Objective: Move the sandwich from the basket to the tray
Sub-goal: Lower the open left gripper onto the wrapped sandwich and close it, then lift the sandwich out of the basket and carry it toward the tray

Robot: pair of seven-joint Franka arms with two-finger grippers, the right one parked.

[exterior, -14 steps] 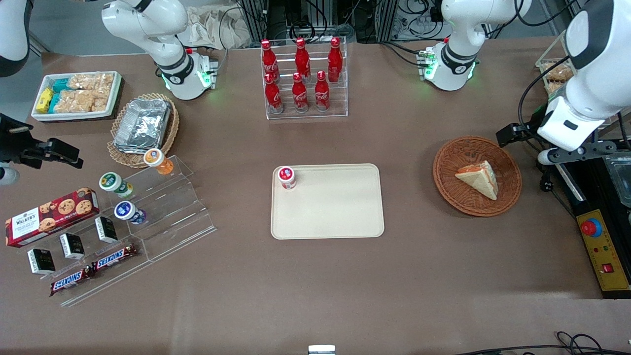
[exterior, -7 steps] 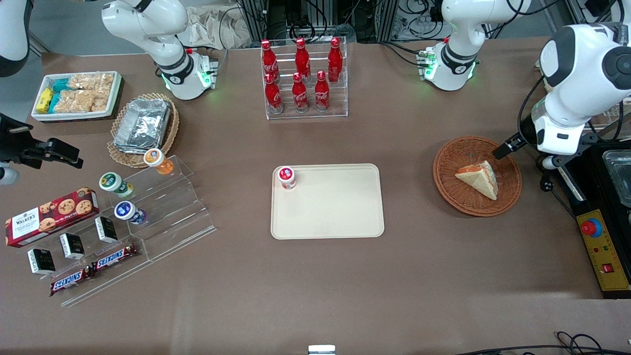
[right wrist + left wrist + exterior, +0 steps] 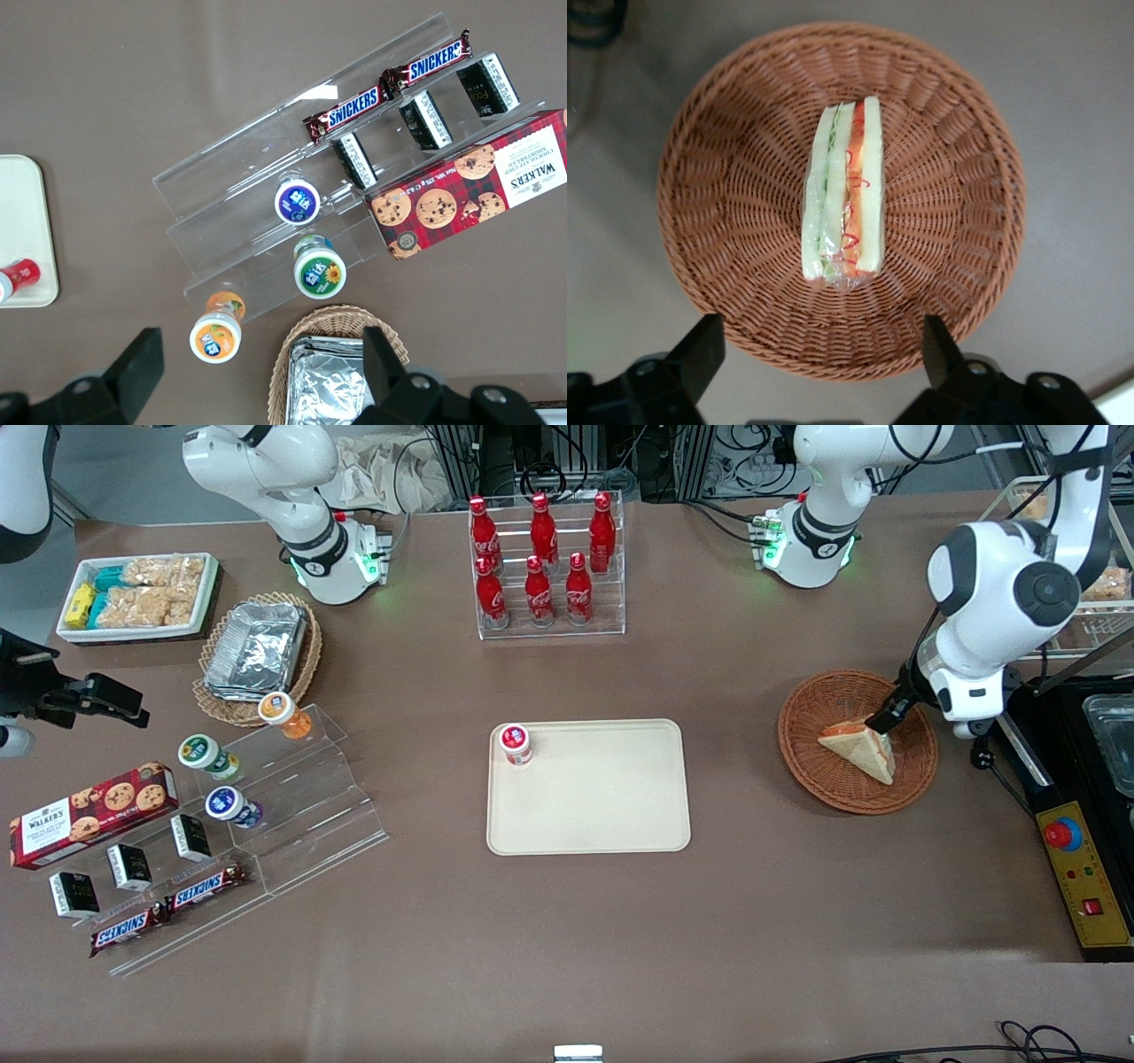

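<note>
The sandwich (image 3: 859, 747), a wrapped white-bread wedge with orange, red and green filling, lies in the round reddish-brown wicker basket (image 3: 806, 757) toward the working arm's end of the table. In the left wrist view the sandwich (image 3: 843, 190) stands on edge in the middle of the basket (image 3: 726, 133). My left gripper (image 3: 886, 716) hovers high above the basket's middle, over the sandwich. It is open and empty, with fingers (image 3: 700, 352) spread wide in the left wrist view (image 3: 821, 350). The cream-beige tray (image 3: 602, 806) lies at the table's middle.
A small red-capped jar (image 3: 515, 744) stands on a corner of the tray. A clear rack of red cola bottles (image 3: 542, 567) stands farther from the camera. A black box with a red button (image 3: 1076, 868) lies at the working arm's table edge. Snacks on clear steps (image 3: 221, 815) lie toward the parked arm's end.
My left arm has swung in from the table's edge and come down over the basket, bringing the gripper well above the sandwich. The sandwich and the basket have not moved.
</note>
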